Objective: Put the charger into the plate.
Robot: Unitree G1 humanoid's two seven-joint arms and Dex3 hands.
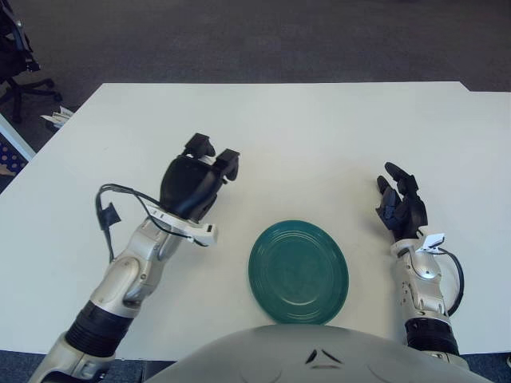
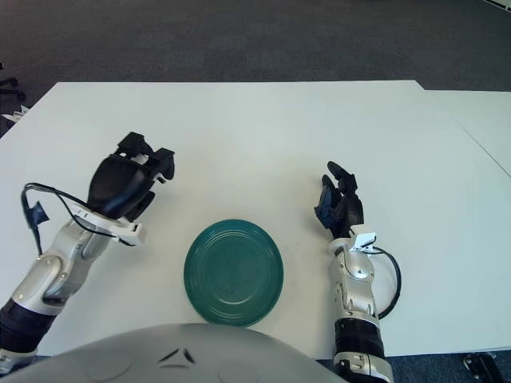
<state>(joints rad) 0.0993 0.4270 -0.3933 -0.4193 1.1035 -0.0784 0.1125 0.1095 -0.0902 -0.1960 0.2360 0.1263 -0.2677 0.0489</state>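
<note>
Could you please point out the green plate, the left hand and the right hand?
plate [image 1: 299, 307], left eye view, bare near rim.
left hand [image 1: 194, 184], left eye view, back of the hand.
right hand [image 1: 402, 209], left eye view, palm.

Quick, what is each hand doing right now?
Left hand: fingers curled; whether it holds anything cannot be told.
Right hand: open, holding nothing.

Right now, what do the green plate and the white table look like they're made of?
The green plate looks like glazed ceramic or glossy plastic: a smooth sheen and faint concentric rings show, but the look leaves it open. The white table seems a matte laminate, flat and even with no grain or glare.
</note>
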